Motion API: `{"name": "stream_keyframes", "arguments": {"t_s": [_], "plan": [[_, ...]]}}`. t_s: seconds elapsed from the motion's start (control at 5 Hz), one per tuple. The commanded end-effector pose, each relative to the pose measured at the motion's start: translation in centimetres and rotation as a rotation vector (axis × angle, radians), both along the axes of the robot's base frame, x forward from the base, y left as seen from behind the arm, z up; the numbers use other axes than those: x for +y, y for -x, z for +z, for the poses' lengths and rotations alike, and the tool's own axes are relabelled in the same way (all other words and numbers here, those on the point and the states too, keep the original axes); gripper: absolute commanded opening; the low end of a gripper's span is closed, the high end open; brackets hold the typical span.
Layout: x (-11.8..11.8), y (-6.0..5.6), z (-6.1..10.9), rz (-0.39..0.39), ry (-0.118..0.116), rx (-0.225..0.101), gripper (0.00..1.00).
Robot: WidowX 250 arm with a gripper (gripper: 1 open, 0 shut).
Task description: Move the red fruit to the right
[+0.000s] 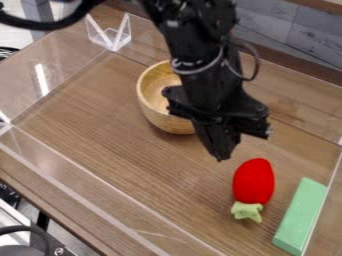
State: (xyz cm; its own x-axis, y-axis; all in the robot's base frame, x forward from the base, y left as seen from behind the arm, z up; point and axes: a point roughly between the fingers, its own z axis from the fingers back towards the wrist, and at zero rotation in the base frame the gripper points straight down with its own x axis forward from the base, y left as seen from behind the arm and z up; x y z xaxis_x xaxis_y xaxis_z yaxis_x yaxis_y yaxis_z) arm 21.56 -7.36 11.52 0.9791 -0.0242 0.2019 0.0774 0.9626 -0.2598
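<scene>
The red fruit, a small red toy strawberry with a light green leafy end, lies on the wooden table at the right front. My gripper hangs just up and left of it, fingers pointing down and pressed together, shut with nothing between them. It does not touch the fruit. The black arm rises from the gripper toward the top of the view.
A wooden bowl stands behind the gripper, partly hidden by the arm. A flat light green block lies right of the fruit by the table's right edge. Clear plastic walls ring the table.
</scene>
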Motion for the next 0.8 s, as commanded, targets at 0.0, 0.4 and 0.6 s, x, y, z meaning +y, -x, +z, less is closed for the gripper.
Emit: {"name": "stream_keyframes", "arguments": {"t_s": [0.0, 0.4, 0.6], "plan": [[-1.2, -0.2, -0.8, -0.047, 0.000, -0.024, 1.00], [-0.7, -0.8, 0.7, -0.071, -0.015, -0.073, 0.00], [-1.1, -1.3, 0.1, -0.092, -0.019, -0.066, 0.00]]}}
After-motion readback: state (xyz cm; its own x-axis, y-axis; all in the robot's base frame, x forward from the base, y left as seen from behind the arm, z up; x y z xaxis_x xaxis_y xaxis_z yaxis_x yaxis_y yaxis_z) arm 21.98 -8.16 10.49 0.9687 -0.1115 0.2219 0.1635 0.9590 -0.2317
